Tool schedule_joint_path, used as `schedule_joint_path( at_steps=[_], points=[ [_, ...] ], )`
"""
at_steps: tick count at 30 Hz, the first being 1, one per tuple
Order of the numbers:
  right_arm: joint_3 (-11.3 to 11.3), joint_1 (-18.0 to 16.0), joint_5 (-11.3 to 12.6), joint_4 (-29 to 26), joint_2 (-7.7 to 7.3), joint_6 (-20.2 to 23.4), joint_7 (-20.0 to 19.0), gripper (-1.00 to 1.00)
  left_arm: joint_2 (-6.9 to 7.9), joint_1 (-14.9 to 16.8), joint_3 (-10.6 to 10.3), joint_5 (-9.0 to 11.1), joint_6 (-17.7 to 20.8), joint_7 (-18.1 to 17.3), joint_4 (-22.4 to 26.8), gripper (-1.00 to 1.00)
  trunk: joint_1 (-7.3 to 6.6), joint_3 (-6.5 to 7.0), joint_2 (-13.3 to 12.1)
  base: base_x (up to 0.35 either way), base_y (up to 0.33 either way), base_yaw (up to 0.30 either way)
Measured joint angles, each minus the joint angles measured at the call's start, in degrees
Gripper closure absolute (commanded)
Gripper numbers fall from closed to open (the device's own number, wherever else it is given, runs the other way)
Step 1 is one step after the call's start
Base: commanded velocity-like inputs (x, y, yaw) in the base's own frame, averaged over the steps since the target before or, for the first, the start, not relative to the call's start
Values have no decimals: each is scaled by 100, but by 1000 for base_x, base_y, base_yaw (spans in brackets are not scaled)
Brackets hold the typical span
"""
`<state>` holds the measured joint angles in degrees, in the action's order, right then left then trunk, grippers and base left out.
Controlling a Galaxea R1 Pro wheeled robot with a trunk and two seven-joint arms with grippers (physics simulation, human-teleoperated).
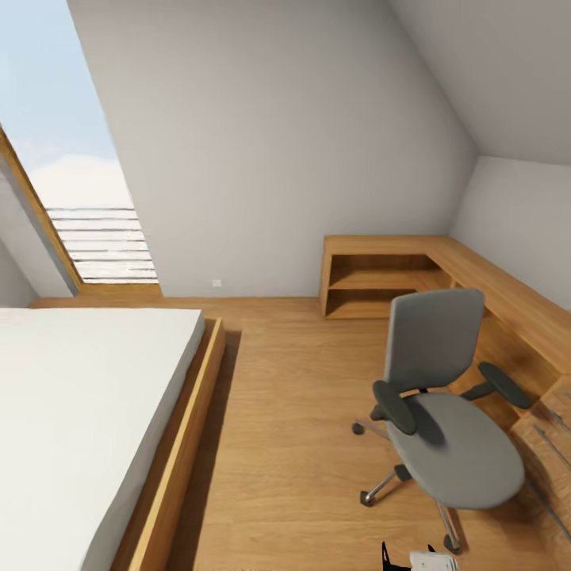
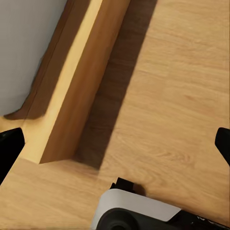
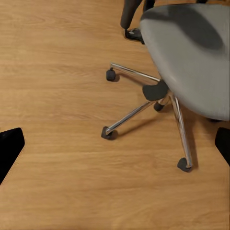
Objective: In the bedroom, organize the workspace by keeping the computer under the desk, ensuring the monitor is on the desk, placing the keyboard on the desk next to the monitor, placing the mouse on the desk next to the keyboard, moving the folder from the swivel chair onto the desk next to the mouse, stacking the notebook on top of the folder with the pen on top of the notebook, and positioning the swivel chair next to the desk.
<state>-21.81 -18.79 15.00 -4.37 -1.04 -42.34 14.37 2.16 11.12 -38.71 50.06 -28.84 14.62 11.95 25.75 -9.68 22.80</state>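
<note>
The swivel chair (image 1: 448, 404) stood on the wooden floor (image 1: 293, 412) just beside the L-shaped worktop (image 1: 507, 297), its back toward the corner shelving and its grey seat (image 3: 191, 52) bare. No folder was visible on the seat. The computer, monitor, keyboard and mouse were not in sight, and the stretch of worktop in view carried nothing.

In the right wrist view, the right pincer (image 3: 115, 143) hung over the floor near the chair's chrome legs and casters (image 3: 109, 133), fingers apart and holding nothing. The left pincer (image 2: 115, 143) was likewise spread and empty, above the floor beside the bed frame (image 2: 76, 91).

Risks from this position:
- The star base projected beyond the seat. A base or arm advance toward the worktop would probably strike a caster and roll the chair away.
- Drawer fronts (image 1: 547, 444) sat close to the seat edge, leaving little clearance on that side.

Open room lay between the bed (image 1: 79, 412) and the chair. That floor strip appeared to be the widest corridor for manoeuvring.
</note>
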Motion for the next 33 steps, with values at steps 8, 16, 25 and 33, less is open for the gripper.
schedule_joint_path(
  at_steps=[8,16,25,33],
  points=[
    [0,1,-1,-1,-5,3,-9,-100,0,0,0,1,-3,0,-1,-100,0,-31,0,0,193,253],
    [-2,1,1,-1,-7,8,-26,-100,-1,1,0,-2,0,-8,-2,-100,0,-42,0,0,116,64],
    [-6,2,-3,-3,-15,2,-40,-100,-1,2,0,-3,1,-9,-3,-100,0,-23,0,0,4,-102],
    [-10,3,-8,-2,-19,0,-53,-100,-1,2,0,-2,1,-9,-3,-100,-1,17,1,31,3,-213]
  ],
)
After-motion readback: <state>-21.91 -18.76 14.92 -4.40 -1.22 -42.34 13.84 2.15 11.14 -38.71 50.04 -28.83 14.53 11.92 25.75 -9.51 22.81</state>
